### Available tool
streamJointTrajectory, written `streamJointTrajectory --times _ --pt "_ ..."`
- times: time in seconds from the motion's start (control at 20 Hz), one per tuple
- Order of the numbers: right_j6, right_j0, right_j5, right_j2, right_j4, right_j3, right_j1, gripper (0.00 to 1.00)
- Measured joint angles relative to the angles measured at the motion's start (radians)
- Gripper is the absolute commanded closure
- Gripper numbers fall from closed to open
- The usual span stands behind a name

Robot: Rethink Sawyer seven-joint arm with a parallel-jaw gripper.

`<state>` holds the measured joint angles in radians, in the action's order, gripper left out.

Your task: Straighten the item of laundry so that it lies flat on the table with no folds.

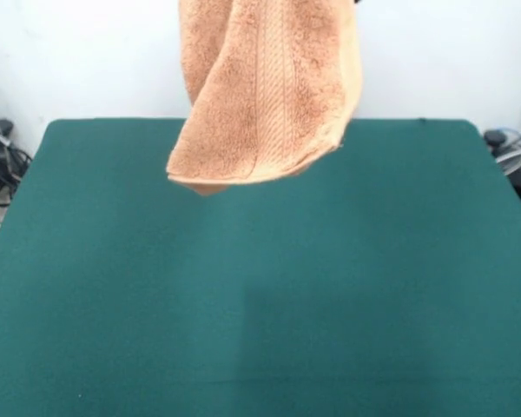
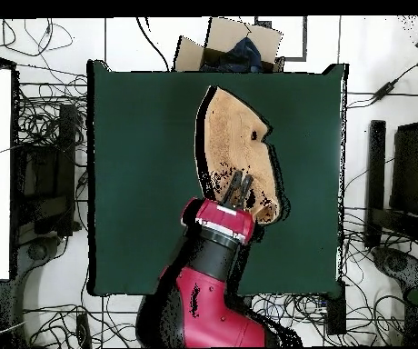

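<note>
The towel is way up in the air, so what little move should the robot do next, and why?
Probably lower it slowly. The peach towel hangs folded from the pincer, its bottom edge apparently clear of the green table, so it needs to touch down before it can spread flat.

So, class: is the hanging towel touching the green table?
Apart. In the front view the towel hangs from above, and its lowest edge ends in the air with the table stretching bare below it.

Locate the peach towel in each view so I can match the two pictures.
Front view: the towel hangs from the top edge at centre, above the table's far side.
Overhead view: it shows at centre, just above the claw.
Shared landmark: the green table.
</note>
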<state>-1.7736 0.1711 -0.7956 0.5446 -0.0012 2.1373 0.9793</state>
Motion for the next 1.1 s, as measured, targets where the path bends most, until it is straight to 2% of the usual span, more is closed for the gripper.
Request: streamJointTrajectory --times 0.45,1.1 --pt "0.0 0.0 -0.25 0.0 0.03 0.049 -0.009 1.0" --pt "0.0 0.0 -0.458 0.0 0.088 0.119 -0.09 1.0"
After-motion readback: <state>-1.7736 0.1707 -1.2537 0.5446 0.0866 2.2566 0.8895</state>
